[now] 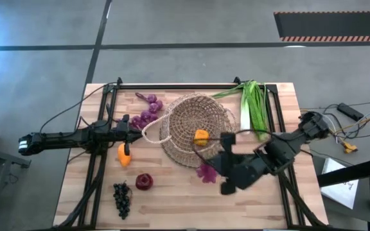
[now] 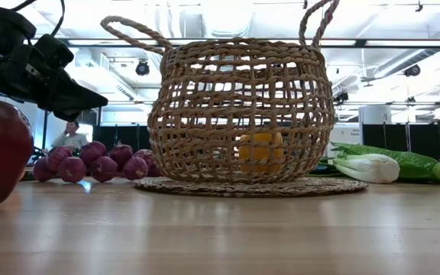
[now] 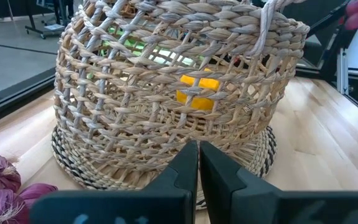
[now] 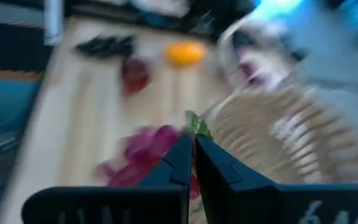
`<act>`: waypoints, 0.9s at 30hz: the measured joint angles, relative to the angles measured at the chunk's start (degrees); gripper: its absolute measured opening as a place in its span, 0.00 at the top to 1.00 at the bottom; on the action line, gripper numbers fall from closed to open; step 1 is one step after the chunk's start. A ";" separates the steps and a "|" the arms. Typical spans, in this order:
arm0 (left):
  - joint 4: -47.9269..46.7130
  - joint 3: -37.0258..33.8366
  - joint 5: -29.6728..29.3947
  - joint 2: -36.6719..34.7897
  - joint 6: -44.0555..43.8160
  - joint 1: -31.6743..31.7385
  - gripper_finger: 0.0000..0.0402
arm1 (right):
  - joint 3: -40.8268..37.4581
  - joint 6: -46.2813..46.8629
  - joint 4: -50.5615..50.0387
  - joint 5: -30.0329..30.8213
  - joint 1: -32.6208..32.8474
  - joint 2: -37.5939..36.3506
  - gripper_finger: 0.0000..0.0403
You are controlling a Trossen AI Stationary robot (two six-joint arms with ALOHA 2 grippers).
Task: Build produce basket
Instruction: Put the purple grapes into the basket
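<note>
The basket (image 1: 194,131) stands near the middle of the table (image 1: 172,205), its loop handle toward the left arm, with one orange fruit (image 1: 201,136) inside; through the open weave that fruit shows in the low view (image 2: 260,150) and in the left wrist view (image 3: 196,91).

The left gripper (image 3: 197,163) hangs just beside the basket's handle side, its two dark fingers (image 3: 180,171) pressed together with only a thin slit between them and nothing caught there. In the high view it (image 1: 128,126) sits between the string of purple onions and a second orange fruit (image 1: 124,154) lying on the wood.

The right gripper (image 1: 226,172) hovers at the basket's near-right edge, with a small magenta bunch (image 1: 205,171) hanging from it. Its wrist view is motion-blurred; the fingers (image 4: 180,163) look clenched, tips (image 4: 191,149) meeting by a bit of green and the magenta bunch (image 4: 143,152).

Near the front lie a dark red apple (image 1: 144,181) and a dark grape bunch (image 1: 121,197). The green leeks (image 1: 254,106) rest at the far right, beyond the basket
</note>
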 joint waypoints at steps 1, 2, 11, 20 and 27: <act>0.00 0.00 0.00 0.00 0.00 -0.01 1.00 | 1.86 -2.42 -0.01 1.33 -1.16 1.08 0.98; 0.00 0.00 0.00 0.00 0.00 0.00 1.00 | 3.45 -4.75 0.00 1.88 -2.54 2.11 0.98; 0.00 0.00 0.00 0.00 0.00 -0.01 1.00 | 8.56 -12.27 -1.57 -4.13 -19.76 9.17 0.98; 0.00 0.00 -0.02 -0.02 0.00 -0.01 1.00 | 8.25 -12.97 -2.26 -11.94 -30.64 17.68 0.98; 0.00 0.00 -0.02 -0.02 0.00 0.01 1.00 | 8.23 -14.74 -1.34 -15.50 -32.10 23.35 0.98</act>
